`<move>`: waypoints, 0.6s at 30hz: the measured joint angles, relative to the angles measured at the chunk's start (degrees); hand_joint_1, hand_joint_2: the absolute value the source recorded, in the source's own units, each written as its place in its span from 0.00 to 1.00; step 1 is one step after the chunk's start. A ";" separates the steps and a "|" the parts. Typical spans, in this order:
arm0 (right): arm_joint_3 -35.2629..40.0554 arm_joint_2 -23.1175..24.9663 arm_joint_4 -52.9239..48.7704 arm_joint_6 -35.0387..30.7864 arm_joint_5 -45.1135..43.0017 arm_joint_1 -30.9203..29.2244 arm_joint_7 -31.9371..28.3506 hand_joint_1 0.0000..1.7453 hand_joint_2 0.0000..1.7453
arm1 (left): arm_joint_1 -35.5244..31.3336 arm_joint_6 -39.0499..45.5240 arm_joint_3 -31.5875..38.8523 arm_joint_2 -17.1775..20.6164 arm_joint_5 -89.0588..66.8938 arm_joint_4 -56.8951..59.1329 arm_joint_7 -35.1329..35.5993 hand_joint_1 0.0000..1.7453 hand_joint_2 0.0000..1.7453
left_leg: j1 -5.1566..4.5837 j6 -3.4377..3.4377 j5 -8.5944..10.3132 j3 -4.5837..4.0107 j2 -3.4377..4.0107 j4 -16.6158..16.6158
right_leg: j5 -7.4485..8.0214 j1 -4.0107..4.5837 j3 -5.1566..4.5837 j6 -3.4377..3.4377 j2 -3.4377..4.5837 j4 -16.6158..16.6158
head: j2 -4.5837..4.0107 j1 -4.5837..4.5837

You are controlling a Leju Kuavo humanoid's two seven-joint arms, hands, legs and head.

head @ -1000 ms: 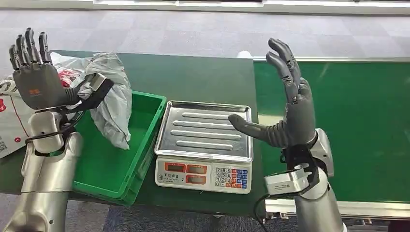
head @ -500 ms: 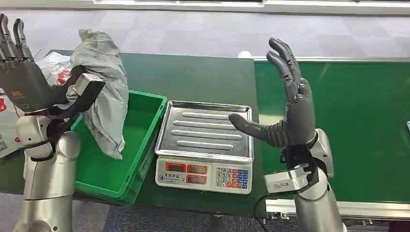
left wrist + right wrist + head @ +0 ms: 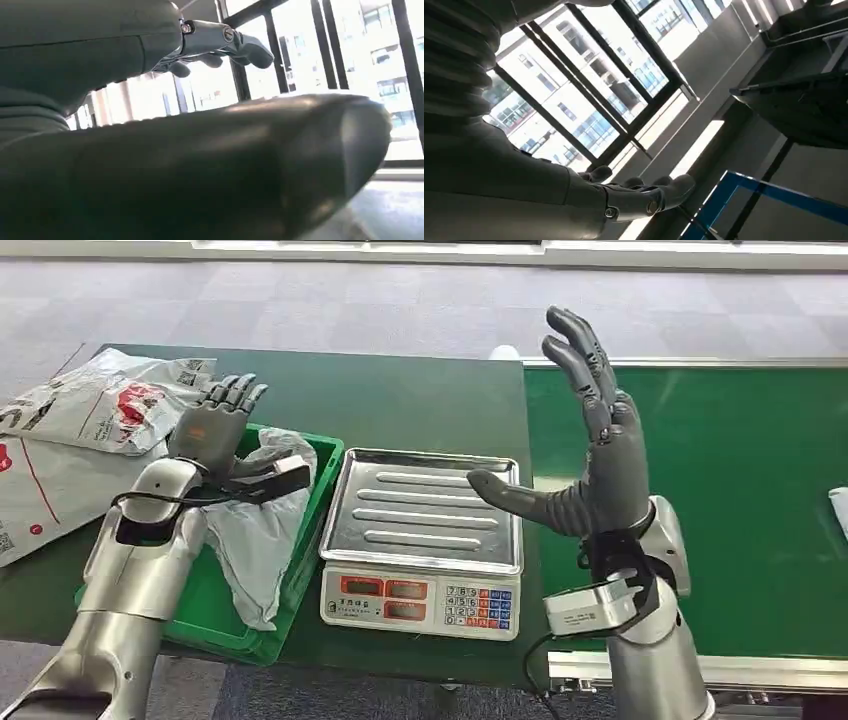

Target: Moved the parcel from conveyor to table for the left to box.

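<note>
While left hand (image 3: 215,425) lies spread over grey parcel (image 3: 255,540) in green bin (image 3: 315,502), right hand (image 3: 600,455), splayed and holding nothing, should meet next white parcel (image 3: 838,508) squarely.

The silver left arm (image 3: 135,580) comes up from seven o'clock, its dark grey many-fingered left hand (image 3: 213,430) raised palm-forward, fingers apart toward twelve o'clock, thumb jutting toward three o'clock, nothing in its grasp. The silver right arm (image 3: 655,670) rises from five o'clock; its dark grey many-fingered right hand (image 3: 600,455) stands upright and empty, fingers spread toward eleven o'clock, thumb stretched toward nine o'clock.
</note>
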 measured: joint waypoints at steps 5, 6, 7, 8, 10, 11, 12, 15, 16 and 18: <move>0.00 0.00 0.07 -0.15 0.00 0.22 -0.17 0.00 1.00 | 0.01 -1.01 -0.99 0.33 0.04 1.58 0.48 0.00 0.00 | 0.00 0.03 -0.03 -0.03 -0.01 0.00 | -0.02 0.00 -0.01 0.01 0.00 0.00 | 0.00 0.00; 0.00 0.00 0.11 -0.15 0.00 0.24 -0.20 0.00 1.00 | 0.01 -1.01 -1.16 0.41 0.05 1.79 0.50 0.00 0.00 | 0.00 0.03 -0.03 -0.03 -0.01 0.00 | -0.02 0.00 -0.01 0.01 0.00 0.00 | 0.00 0.00; 0.00 0.00 0.15 -0.15 0.00 0.26 -0.20 0.00 1.00 | 0.01 -1.01 -1.31 0.44 0.05 1.99 0.50 0.00 0.00 | 0.00 0.03 -0.03 -0.03 -0.02 0.00 | -0.02 0.00 -0.01 0.01 0.00 0.00 | 0.00 0.00; 0.00 0.00 0.15 -0.15 0.00 0.28 -0.20 0.00 1.00 | 0.01 -1.01 -1.36 0.46 0.05 2.19 0.64 0.00 0.00 | 0.00 0.03 -0.03 -0.03 -0.02 0.00 | -0.01 0.00 -0.01 0.01 -0.01 0.00 | 0.00 0.00; 0.00 0.00 0.15 -0.28 -0.02 0.40 -0.20 0.00 1.00 | 0.15 0.36 -1.38 0.46 0.05 1.91 1.72 0.00 0.00 | 0.00 0.03 -0.02 -0.02 -0.02 0.00 | -0.01 0.00 -0.02 0.01 -0.01 0.00 | 0.00 0.00; 0.00 -0.02 0.15 -0.39 -0.02 0.53 -0.17 0.00 1.00 | 0.28 1.59 -1.38 0.46 0.04 1.33 2.29 0.00 0.00 | 0.00 0.03 -0.02 -0.02 -0.01 0.00 | -0.01 0.01 -0.02 0.01 -0.01 0.00 | 0.00 0.00; -0.02 -0.04 0.15 -0.50 -0.02 0.78 -0.11 0.00 1.00 | 0.31 2.69 -1.38 0.46 0.05 0.41 2.85 0.00 0.00 | 0.00 0.03 -0.02 -0.02 -0.02 0.00 | -0.01 0.01 -0.01 0.01 -0.01 0.00 | 0.00 0.00; -0.02 -0.07 0.15 -0.59 -0.02 1.30 -0.02 0.00 1.00 | 0.27 3.10 -1.38 0.46 0.05 -1.79 3.50 0.00 0.00 | 0.00 0.03 -0.02 -0.02 -0.03 0.00 | -0.01 0.00 0.00 0.01 -0.02 0.00 | 0.00 0.00; -0.02 -0.09 0.15 -0.66 -0.02 1.40 -0.02 0.00 1.00 | 0.36 4.53 -1.38 0.46 0.09 -2.43 3.56 0.00 1.00 | 0.00 0.03 -0.02 -0.02 -0.03 0.00 | -0.01 0.00 -0.02 0.01 -0.01 0.00 | 0.00 0.00; -0.09 -0.09 0.15 -0.88 -0.02 1.61 0.07 0.00 1.00 | 0.50 10.36 -1.33 0.17 3.75 -3.85 2.49 0.00 1.00 | 0.00 0.03 -0.02 -0.02 -0.02 0.01 | -0.01 0.00 -0.04 0.01 -0.02 0.00 | 0.00 0.00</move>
